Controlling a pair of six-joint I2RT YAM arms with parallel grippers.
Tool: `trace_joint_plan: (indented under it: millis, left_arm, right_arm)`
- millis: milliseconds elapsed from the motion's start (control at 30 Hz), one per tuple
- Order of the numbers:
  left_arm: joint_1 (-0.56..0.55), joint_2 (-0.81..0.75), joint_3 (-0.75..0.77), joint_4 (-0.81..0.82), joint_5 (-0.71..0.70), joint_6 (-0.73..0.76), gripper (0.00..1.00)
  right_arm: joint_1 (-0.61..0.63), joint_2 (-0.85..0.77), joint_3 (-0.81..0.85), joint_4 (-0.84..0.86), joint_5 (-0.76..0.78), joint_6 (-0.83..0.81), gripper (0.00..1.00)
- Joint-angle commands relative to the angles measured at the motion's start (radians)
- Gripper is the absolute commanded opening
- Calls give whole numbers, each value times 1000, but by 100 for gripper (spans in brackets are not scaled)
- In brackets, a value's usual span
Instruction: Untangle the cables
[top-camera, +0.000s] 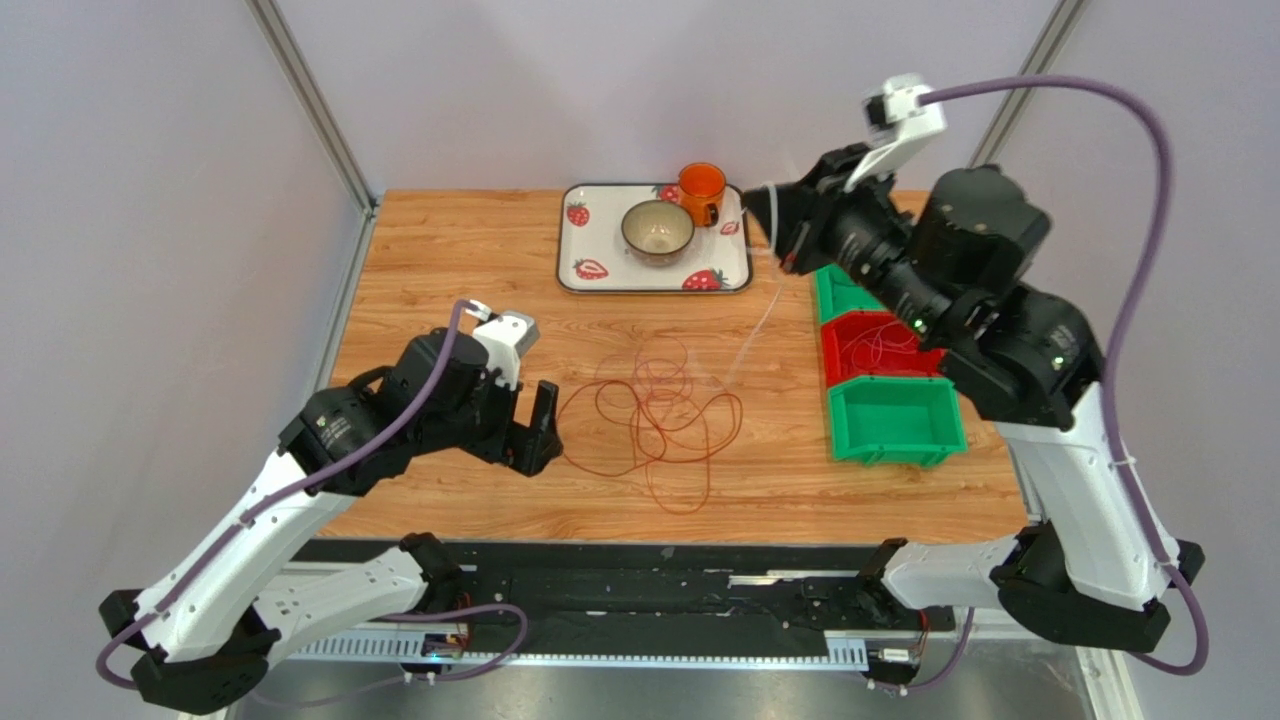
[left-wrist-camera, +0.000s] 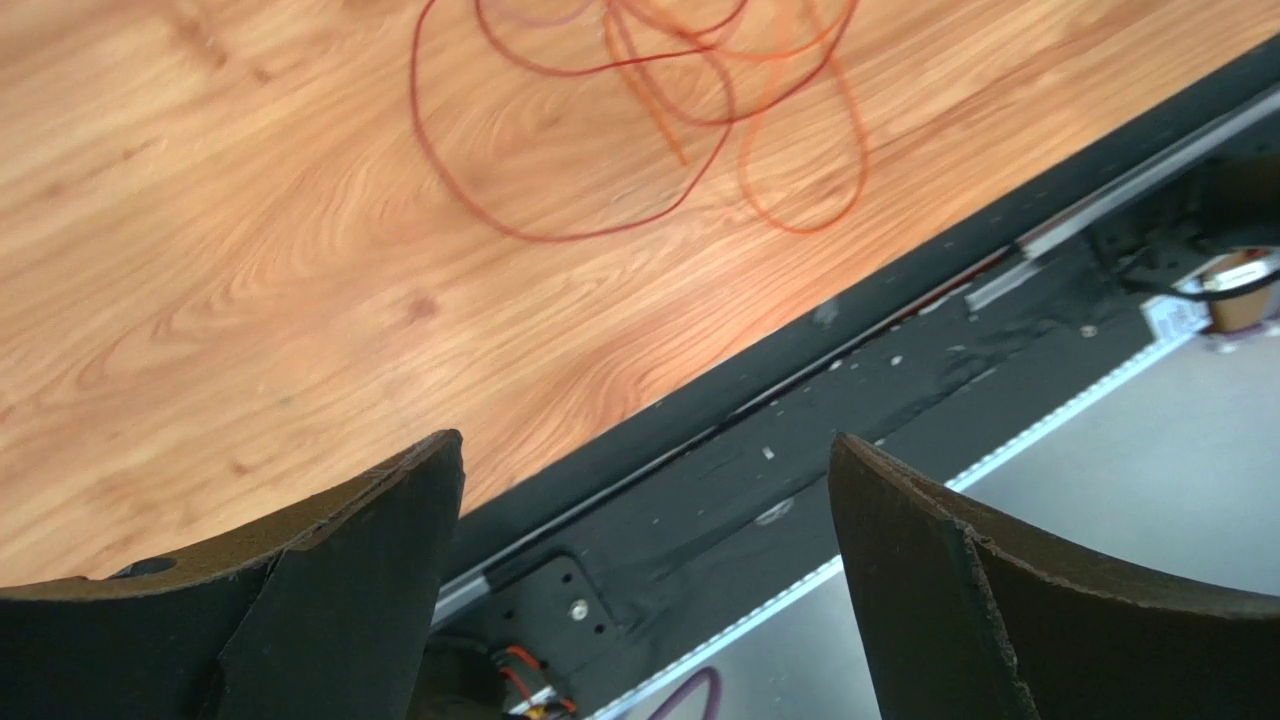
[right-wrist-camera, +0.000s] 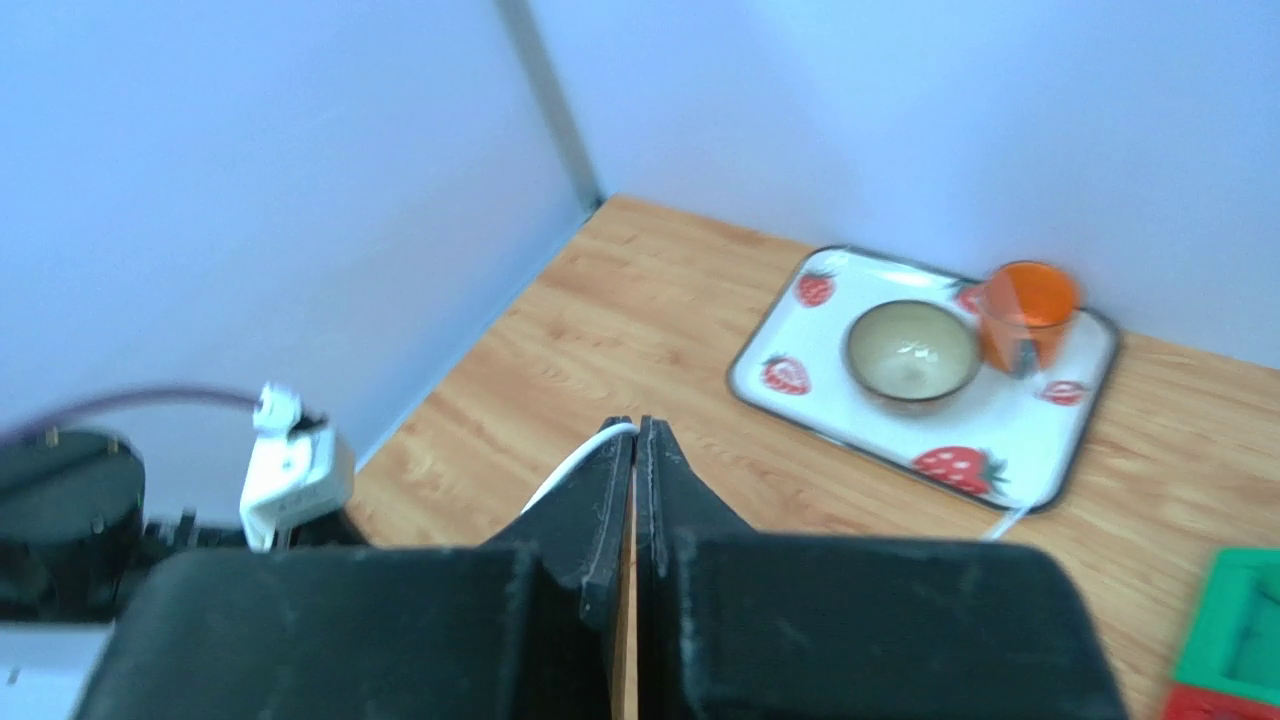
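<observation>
A loose tangle of thin red and orange cables (top-camera: 661, 413) lies on the wooden table's middle; its loops also show in the left wrist view (left-wrist-camera: 631, 135). My left gripper (top-camera: 538, 428) is open and empty just left of the tangle, well above the table; in its own view (left-wrist-camera: 643, 450) the jaws stand wide apart over the table's near edge. My right gripper (top-camera: 774, 218) is raised near the tray, shut on a thin white cable (top-camera: 756, 323) that hangs down to the tangle. In the right wrist view the white cable (right-wrist-camera: 571, 465) curls out at the shut gripper (right-wrist-camera: 634, 428).
A strawberry tray (top-camera: 586, 263) with a bowl (top-camera: 658, 230) and an orange cup (top-camera: 700, 188) stands at the back. Right of the tangle stand a green bin (top-camera: 897, 417), a red bin (top-camera: 842, 348) with thin cables in it, and another green bin (top-camera: 830, 293).
</observation>
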Motion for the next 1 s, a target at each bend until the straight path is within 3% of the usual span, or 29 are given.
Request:
trace_joint_plan:
  millis: [0, 267, 600, 967]
  left_arm:
    - [-1, -65, -46, -24, -82, 13, 99]
    - [-1, -153, -123, 46, -85, 56, 99]
    - [-1, -315, -220, 194, -87, 73, 98]
    - [-1, -435, -313, 289, -88, 64, 99]
  right_arm:
    - [-36, 79, 194, -294, 214, -10, 0]
    - [-69, 30, 155, -356, 504, -52, 0]
    - [-348, -55, -24, -356, 494, -46, 0]
    - [-500, -117, -169, -336, 491, -46, 0]
